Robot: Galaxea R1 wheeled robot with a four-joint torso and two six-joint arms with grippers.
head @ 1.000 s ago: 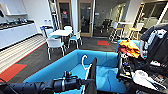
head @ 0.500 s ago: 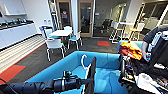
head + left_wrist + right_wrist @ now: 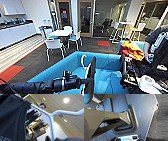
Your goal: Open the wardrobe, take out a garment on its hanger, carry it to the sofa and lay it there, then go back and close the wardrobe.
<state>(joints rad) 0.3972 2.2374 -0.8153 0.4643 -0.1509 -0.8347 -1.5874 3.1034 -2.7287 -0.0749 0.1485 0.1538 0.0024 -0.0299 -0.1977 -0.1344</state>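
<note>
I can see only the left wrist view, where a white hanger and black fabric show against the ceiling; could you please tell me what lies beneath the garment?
Observer: In the head view the garment hangs edge-on above the seat of the blue sofa.
Operator: Thank you. Is anything else lying on it?
Observer: Yes, orange clothing is heaped at the sofa's far right end, apart from the garment.
Operator: Is anyone nearby?
Observer: A person is at the right edge, next to that orange clothing.
</note>
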